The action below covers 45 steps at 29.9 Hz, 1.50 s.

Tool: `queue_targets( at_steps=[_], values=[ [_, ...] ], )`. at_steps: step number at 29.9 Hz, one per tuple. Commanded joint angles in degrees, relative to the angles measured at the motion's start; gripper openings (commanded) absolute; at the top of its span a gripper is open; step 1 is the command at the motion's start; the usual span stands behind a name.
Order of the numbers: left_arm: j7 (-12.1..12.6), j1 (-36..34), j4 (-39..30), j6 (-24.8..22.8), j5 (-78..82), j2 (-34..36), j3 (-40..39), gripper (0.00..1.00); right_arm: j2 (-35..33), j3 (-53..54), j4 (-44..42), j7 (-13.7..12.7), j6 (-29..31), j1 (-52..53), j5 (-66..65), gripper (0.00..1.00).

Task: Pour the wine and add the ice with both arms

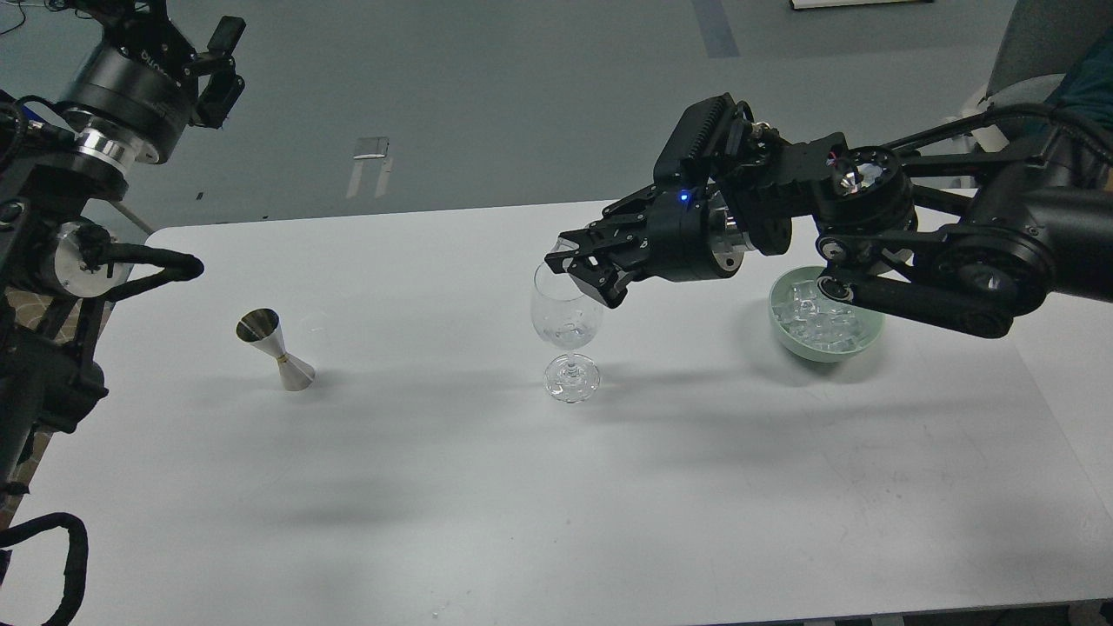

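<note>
A clear wine glass [565,323] stands upright near the middle of the white table [435,487], with a few ice cubes [570,331] in its bowl. My right gripper [576,271] hangs over the glass's right rim, its fingers pointing left and down. A small clear ice cube [563,249] shows at the upper fingertip, and the gripper seems shut on it. A pale green bowl [785,337] full of ice [817,320] sits to the right, partly behind my right arm. My left gripper [228,65] is raised at the far left, open and empty.
A steel hourglass-shaped jigger [275,349] stands on the left part of the table. A grey chair [1035,52] is beyond the back right corner. My left arm's cables [156,261] reach over the table's left edge.
</note>
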Motion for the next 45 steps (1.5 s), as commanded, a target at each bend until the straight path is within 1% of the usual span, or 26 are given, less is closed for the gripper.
queue_targets(
  at_steps=[1, 8, 9, 11, 12, 14, 17, 22, 23, 33, 34, 35, 36, 37, 41, 45],
  values=[
    [0.0, 0.0, 0.0, 0.0, 0.0, 0.1, 0.0, 0.98, 0.0, 0.0, 0.0, -0.1, 0.1, 0.0, 0.0, 0.00],
    [0.0, 0.0, 0.0, 0.0, 0.0, 0.0, 0.0, 0.98, 0.0, 0.0, 0.0, -0.1, 0.0, 0.0, 0.2, 0.00],
    [0.0, 0.0, 0.0, 0.0, -0.1, 0.0, 0.0, 0.98, 0.0, 0.0, 0.0, -0.1, -0.1, -0.1, 0.3, 0.19],
    [0.0, 0.0, 0.0, 0.0, -0.1, 0.0, 0.0, 0.98, 0.0, 0.0, 0.0, -0.1, -0.1, -0.1, 0.6, 0.24],
    [-0.1, 0.0, 0.0, 0.0, -0.1, 0.0, 0.0, 0.98, 0.0, 0.0, 0.0, -0.1, -0.3, -0.1, 0.9, 0.31],
    [-0.1, 0.0, 0.0, 0.0, -0.1, 0.0, 0.0, 0.98, 0.1, 0.0, 0.0, -0.1, -0.2, -0.1, 1.0, 0.34],
    [-0.1, 0.0, 0.0, 0.0, -0.1, 0.0, 0.0, 0.98, 0.1, 0.1, 0.1, -0.1, -0.5, -0.1, 1.0, 0.44],
    [-0.1, 0.0, 0.0, 0.0, -0.1, 0.0, 0.0, 0.98, 0.1, 0.1, 0.0, -0.1, -0.5, -0.1, 1.0, 0.49],
    [-0.1, 0.0, 0.0, 0.0, -0.1, 0.1, 0.0, 0.98, 0.1, 0.0, 0.0, -0.1, -0.5, -0.1, 1.0, 0.52],
    [-0.1, 0.0, 0.0, 0.0, -0.1, 0.0, 0.0, 0.98, 0.0, 0.2, -0.2, -0.1, -0.9, 0.0, 1.0, 0.53],
    [-0.1, 0.0, 0.0, 0.0, -0.1, 0.0, 0.0, 0.98, 0.0, 0.6, -0.4, -0.1, -1.2, 0.0, 1.0, 0.63],
    [-0.1, 0.0, 0.0, 0.0, -0.1, 0.0, 0.0, 0.98, -0.1, 1.0, -0.5, -0.1, -1.8, -0.1, 1.8, 0.87],
    [-0.1, 0.0, 0.0, 0.0, -0.1, 0.0, 0.0, 0.98, -0.1, 1.4, -0.6, 0.0, -2.3, -0.2, 2.8, 0.99],
    [0.0, 0.0, 0.1, 0.0, -0.1, 0.0, 0.0, 0.98, -0.1, 2.0, -0.6, 0.0, -3.4, -0.2, 5.6, 1.00],
    [0.0, 0.0, 0.1, 0.0, -0.7, 0.0, 0.1, 0.98, -0.3, 2.9, -1.8, 0.0, -4.4, 0.1, 12.5, 1.00],
    [0.2, 0.0, 0.2, 0.1, -1.2, -0.1, 0.1, 0.98, -0.3, 9.1, -8.2, 0.0, -4.5, -0.5, 16.2, 1.00]
  ],
)
